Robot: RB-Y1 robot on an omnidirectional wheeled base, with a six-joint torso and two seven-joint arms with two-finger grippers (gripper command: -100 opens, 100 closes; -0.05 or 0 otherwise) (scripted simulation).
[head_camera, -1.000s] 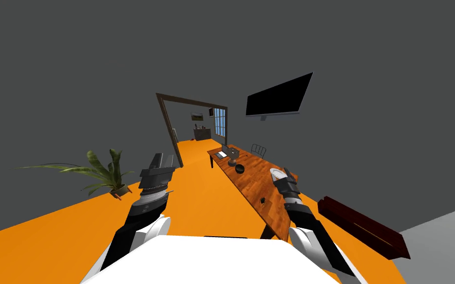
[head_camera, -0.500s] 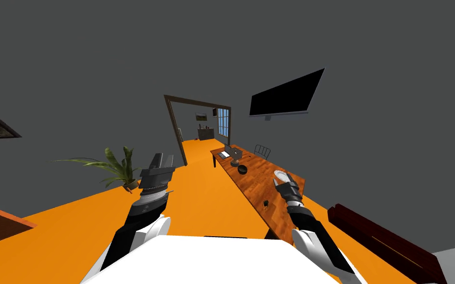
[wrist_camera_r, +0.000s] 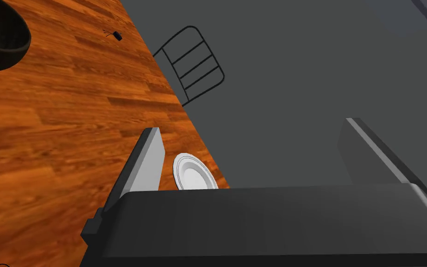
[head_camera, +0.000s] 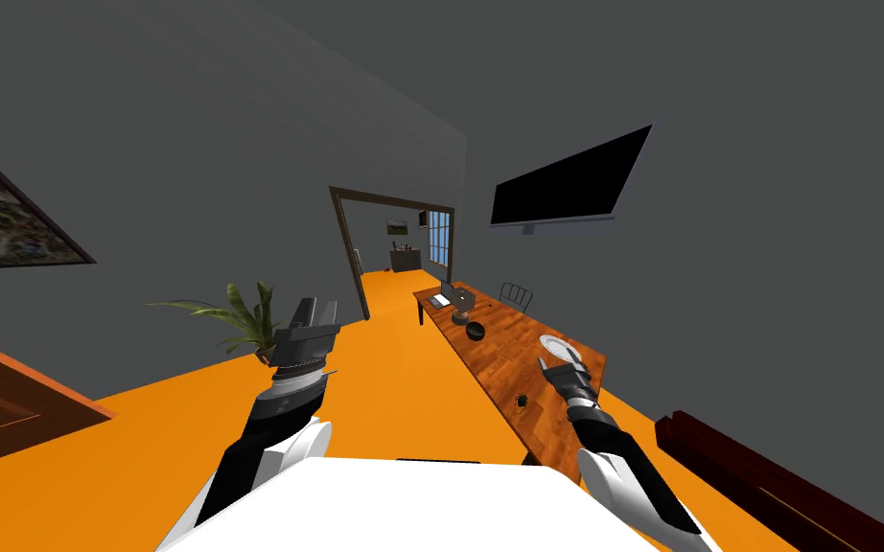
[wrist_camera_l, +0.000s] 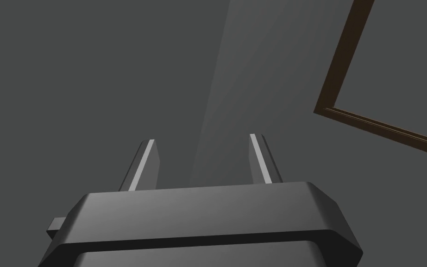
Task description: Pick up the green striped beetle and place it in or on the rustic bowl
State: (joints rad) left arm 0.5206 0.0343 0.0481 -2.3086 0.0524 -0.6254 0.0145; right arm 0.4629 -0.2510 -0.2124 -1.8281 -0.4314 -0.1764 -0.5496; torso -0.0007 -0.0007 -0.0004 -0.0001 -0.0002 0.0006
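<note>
Wooden bench [head_camera: 498, 369]: beetle [head_camera: 522, 401], dark, long axis too small to tell, lies near, left of right pincer [head_camera: 555, 362], blades apart; left pincer [wrist_camera_l: 202, 139], also apart, farther; bowl [head_camera: 475, 331] beyond.

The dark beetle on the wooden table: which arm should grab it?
Likely right: the open right gripper hangs over the wooden table near the dark beetle; the left gripper is over orange floor.
</note>
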